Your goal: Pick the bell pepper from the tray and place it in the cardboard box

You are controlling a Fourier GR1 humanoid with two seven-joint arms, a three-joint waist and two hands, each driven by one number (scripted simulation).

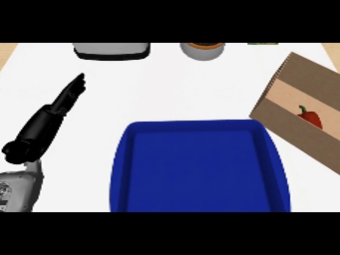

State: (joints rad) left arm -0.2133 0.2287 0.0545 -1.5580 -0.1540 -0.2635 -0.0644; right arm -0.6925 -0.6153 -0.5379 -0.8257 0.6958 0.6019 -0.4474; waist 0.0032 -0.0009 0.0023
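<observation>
Straight fingers are seen on the left hand [64,102], pointing toward one o'clock, nothing held. At three o'clock, the bell pepper [311,116] is seen inside the cardboard box [305,82].

No readable text, labels, brands or numbers anywhere. Cardboard box [316,117] at 3 o'clock: plain faces, no print. Blue tray [198,169] at 6 o'clock: unmarked. Objects at 12 o'clock show nothing legible.

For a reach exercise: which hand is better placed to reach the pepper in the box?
Likely right: the bell pepper lies in the cardboard box at the right edge; the left hand rests far left, across the tray.
</observation>
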